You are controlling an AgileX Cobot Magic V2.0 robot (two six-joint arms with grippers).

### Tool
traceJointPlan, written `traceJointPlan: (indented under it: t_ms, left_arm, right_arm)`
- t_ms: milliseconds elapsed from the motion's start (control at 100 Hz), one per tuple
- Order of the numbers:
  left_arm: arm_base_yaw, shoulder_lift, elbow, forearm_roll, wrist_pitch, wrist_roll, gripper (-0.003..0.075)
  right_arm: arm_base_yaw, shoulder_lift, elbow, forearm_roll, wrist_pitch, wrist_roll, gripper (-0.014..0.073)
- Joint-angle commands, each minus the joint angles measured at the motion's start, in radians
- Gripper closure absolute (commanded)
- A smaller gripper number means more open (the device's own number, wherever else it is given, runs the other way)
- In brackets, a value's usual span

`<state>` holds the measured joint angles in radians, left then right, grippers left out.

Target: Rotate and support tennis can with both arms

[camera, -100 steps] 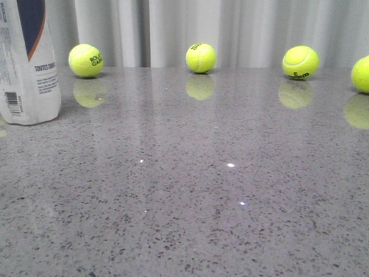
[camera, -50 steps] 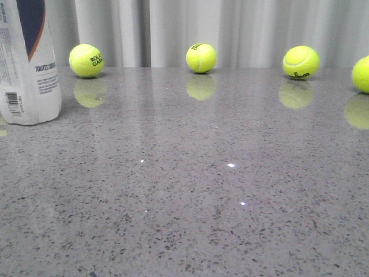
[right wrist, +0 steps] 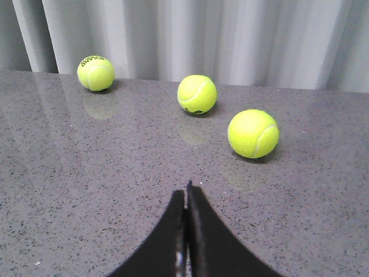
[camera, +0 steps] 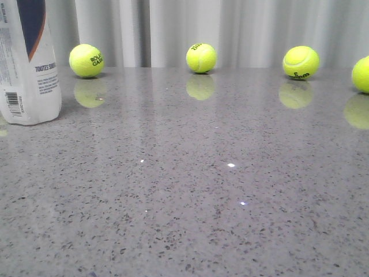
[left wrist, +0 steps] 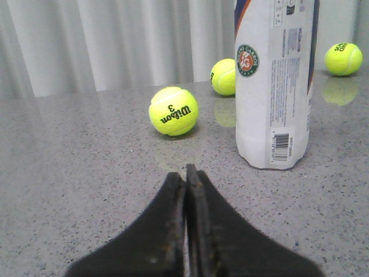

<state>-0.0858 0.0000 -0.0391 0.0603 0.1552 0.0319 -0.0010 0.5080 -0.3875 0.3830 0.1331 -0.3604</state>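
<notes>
- One grey speckled desk [camera: 190,190] carries everything, glossy enough to mirror the balls, with pale pleated curtains [camera: 184,29] behind it.
- One tennis can [camera: 30,63] stands upright on the desk at the far left of the front view, its top cut off by the frame. The label is white with a navy panel edged by an orange stripe, small print in columns and a barcode near the base. In the left wrist view the same can [left wrist: 274,86] also shows a round green-and-orange emblem and the same barcode low down.
- Four yellow-green tennis balls line the back of the desk in the front view: one [camera: 86,60] just beside the can, one [camera: 201,57] in the middle, one [camera: 300,62] further right, and one [camera: 362,74] cut by the right edge.
- Three balls appear in each wrist view; the nearest in the left one [left wrist: 173,111] reads "Wilson 3" and lies near the can without touching it.
- Two black end effectors: the left end effector [left wrist: 186,173] has its fingers pressed together on nothing, pointing at the desk between that ball and the can; the right end effector [right wrist: 187,189] is likewise pressed together and empty, well apart from the can.
</notes>
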Motion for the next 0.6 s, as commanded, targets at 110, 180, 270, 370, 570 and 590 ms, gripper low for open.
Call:
traceJointPlan:
  t_ms: [110,180,270,370,570,590]
  left_arm:
    - [0.003,-0.042,0.024,0.029,-0.107,-0.025,0.0741]
    - [0.003,-0.042,0.045,0.033,-0.14,-0.032,0.0741]
    - [0.003,-0.042,0.072,0.035,-0.177,-0.042,0.0741]
    - [0.003,-0.042,0.083,0.035,-0.189,-0.042,0.0741]
    - [0.003,-0.042,0.083,0.027,-0.193,-0.042,0.0741]
    - [0.003,-0.042,0.083,0.027,-0.193,-0.042,0.0741]
  right_arm:
    - [-0.008,0.0,-0.027,0.009,-0.079,-0.001,0.0659]
    - [-0.008,0.001,-0.027,0.009,-0.079,-0.001,0.0659]
    - [-0.008,0.001,-0.027,0.009,-0.078,-0.001,0.0659]
    - [-0.008,0.001,-0.027,0.009,-0.078,-0.001,0.0659]
    - [-0.008,0.001,-0.027,0.009,-0.078,-0.001,0.0659]
    - [-0.008,0.001,-0.027,0.009,-0.078,-0.001,0.0659]
